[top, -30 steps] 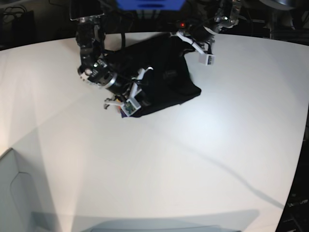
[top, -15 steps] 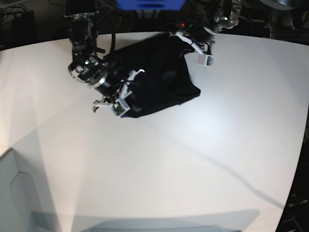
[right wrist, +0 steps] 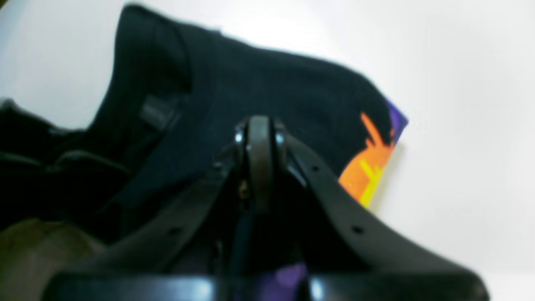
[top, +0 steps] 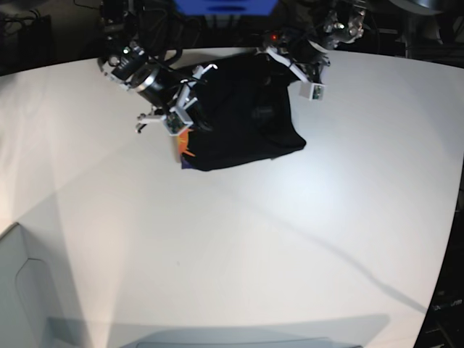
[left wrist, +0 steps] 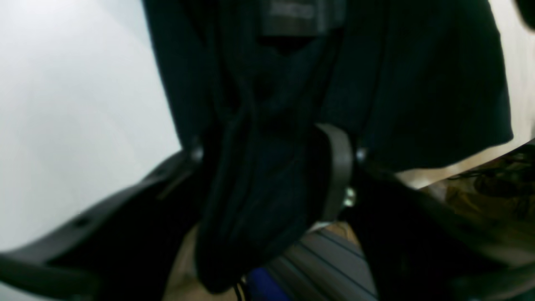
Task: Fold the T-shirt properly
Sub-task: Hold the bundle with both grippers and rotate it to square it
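The T-shirt (top: 239,112) sits bunched at the desk's (top: 232,239) far edge. Left pincer (left wrist: 271,167) is spread with cloth between its jaws; right pincer (right wrist: 259,138) is fully closed. I'd flatten the wrinkles before any further folding.

The large black cloth T-shirt (top: 243,116) near the worktop's far edge is plain but for an orange and yellow spiky print (right wrist: 370,167) with a purple-blue patch (right wrist: 397,119). The smooth worktop (top: 239,246) is white.
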